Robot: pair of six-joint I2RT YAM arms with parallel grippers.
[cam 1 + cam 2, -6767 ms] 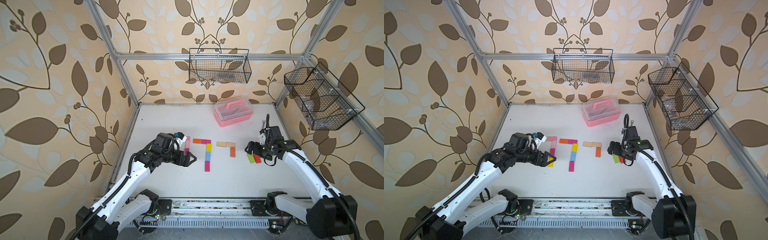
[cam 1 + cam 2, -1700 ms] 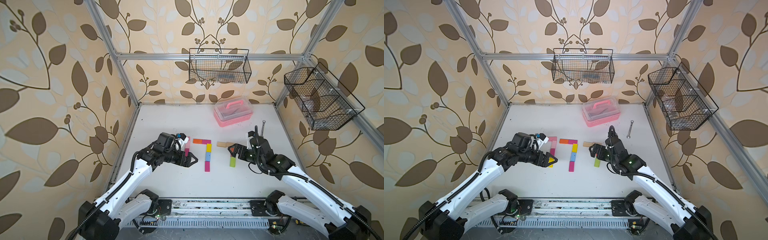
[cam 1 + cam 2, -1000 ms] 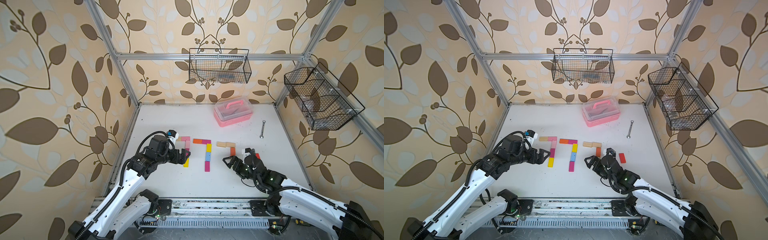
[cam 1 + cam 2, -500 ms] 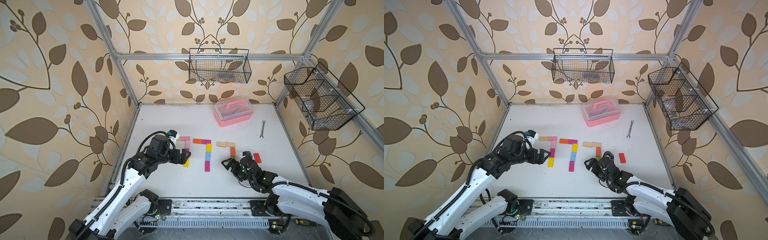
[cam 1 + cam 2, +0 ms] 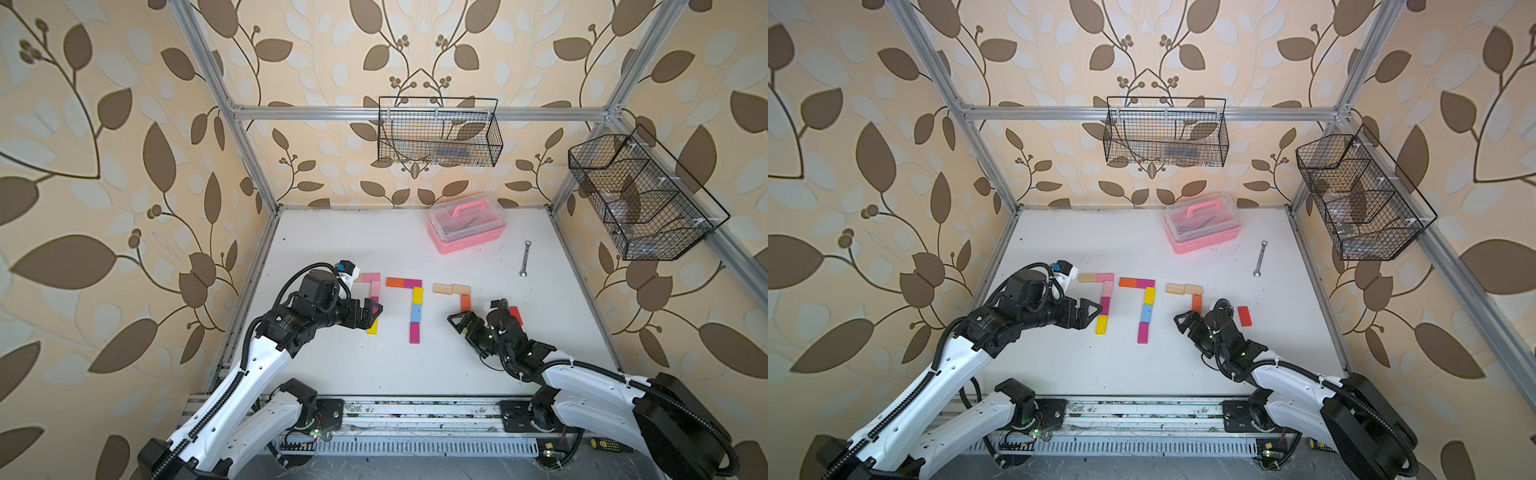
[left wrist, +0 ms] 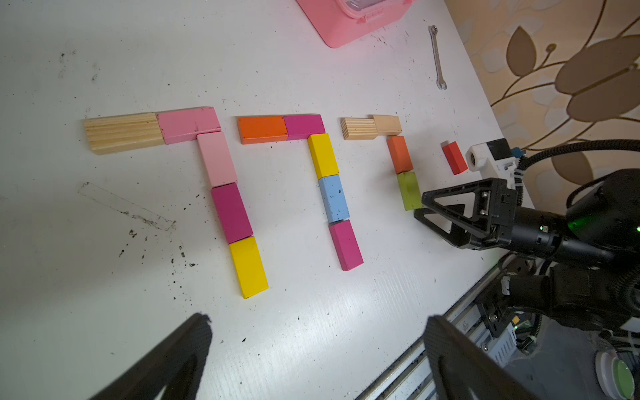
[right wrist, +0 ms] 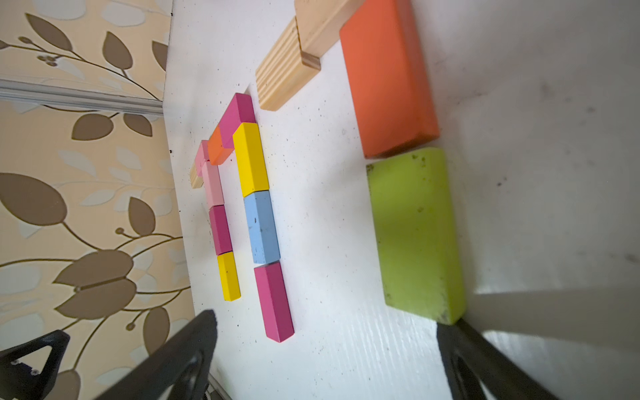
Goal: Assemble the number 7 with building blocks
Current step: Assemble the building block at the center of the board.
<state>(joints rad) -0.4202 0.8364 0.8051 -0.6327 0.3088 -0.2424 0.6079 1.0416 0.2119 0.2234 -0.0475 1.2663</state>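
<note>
The left arm has drawn back a little and the right hand has come down over the last couple of seconds. The right fingers [image 7: 478, 370], which had been over the third 7 [image 6: 388, 138] with a block, now sit low behind it, spread wide and empty. The lime-green block [image 7: 415, 232] lies flat on the white counter [image 6: 104, 242] just ahead of them, end to end with the orange block [image 7: 388, 79]. Its near corner is right at one fingertip; I cannot tell whether they touch. The left fingers [image 6: 173, 367], also spread with nothing between them, have backed away from the leftmost 7 [image 6: 214, 159], which lies ahead of them in full view. That figure looks finished, with a plain wood and pink bar over a stem of pale pink, magenta and yellow. So does the middle 7 [image 6: 323, 156], with an orange and magenta bar over yellow, blue and magenta. The third has its bar of two plain wooden blocks [image 6: 372, 126] but only two stem pieces, so one placement probably remains. The red block [image 6: 454, 157] lies alone to the outer side of the right fingers, apart from the stem, and looks like the piece to fetch and set below the green. The green block is scuffed with dark specks, and a thin seam shows where it meets the orange.
</note>
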